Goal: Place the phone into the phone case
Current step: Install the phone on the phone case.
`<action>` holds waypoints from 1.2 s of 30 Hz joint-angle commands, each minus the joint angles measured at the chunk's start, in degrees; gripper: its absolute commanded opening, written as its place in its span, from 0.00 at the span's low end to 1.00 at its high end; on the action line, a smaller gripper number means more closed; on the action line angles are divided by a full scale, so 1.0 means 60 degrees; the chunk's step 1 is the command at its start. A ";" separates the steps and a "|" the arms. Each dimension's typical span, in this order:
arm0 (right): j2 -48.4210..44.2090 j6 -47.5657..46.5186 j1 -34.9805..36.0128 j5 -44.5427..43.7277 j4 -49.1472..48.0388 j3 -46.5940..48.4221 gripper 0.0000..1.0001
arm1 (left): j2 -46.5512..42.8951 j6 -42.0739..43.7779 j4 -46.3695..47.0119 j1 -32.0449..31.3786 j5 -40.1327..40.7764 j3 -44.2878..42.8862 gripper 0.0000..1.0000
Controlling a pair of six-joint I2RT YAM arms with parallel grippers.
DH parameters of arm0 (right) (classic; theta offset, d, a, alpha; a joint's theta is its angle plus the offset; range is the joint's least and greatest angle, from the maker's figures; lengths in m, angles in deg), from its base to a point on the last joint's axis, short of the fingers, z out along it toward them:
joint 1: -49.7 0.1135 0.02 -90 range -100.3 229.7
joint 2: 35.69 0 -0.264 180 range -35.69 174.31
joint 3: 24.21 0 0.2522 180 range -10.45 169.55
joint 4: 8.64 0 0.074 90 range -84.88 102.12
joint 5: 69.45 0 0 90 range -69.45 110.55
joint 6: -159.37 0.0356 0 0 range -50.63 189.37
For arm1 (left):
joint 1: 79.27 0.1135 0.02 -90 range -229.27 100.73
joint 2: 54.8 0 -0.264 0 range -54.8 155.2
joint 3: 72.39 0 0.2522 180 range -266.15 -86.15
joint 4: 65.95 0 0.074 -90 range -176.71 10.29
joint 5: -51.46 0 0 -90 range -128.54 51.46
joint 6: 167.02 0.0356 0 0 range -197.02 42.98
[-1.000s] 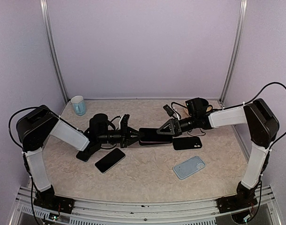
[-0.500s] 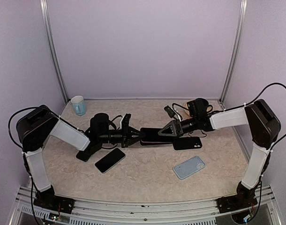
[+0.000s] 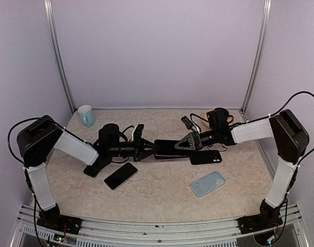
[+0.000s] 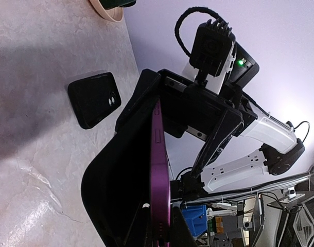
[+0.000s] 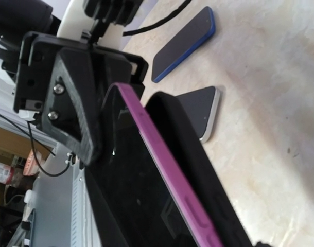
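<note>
Mid-frame from above, the left gripper [image 3: 148,151] is clenching one end of the purple phone [image 3: 166,148] to steady it against the black case [image 5: 198,150], while the right gripper [image 3: 181,146] is straddling the far end, its grip impossible to tell.

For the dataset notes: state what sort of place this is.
Probably a robot lab test cell: walls with metal rails, left arm and right arm bolted to a marble-patterned table, and a loose phone and light blue case laid out.

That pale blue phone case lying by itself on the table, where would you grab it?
Probably across its two long edges, mid-length, from straight above: the pale blue case lies flat and thin, slanted, with clear space around it.
</note>
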 commanded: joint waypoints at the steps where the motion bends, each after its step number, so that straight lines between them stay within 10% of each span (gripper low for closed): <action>1: -0.0316 0.0379 -0.0069 0.0557 -0.0682 -0.0292 0.78 | -0.0376 0.0147 0.0636 0.0036 0.0122 -0.0260 0.00; 21: -0.0261 0.1442 -0.0069 0.1270 -0.2318 -0.0802 0.52 | -0.0303 0.0088 0.0653 0.0075 0.0140 -0.0177 0.00; 36: -0.0166 0.1992 -0.0040 0.1507 -0.3046 -0.0937 0.09 | -0.0309 0.0060 0.0566 0.0078 0.0126 -0.0281 0.00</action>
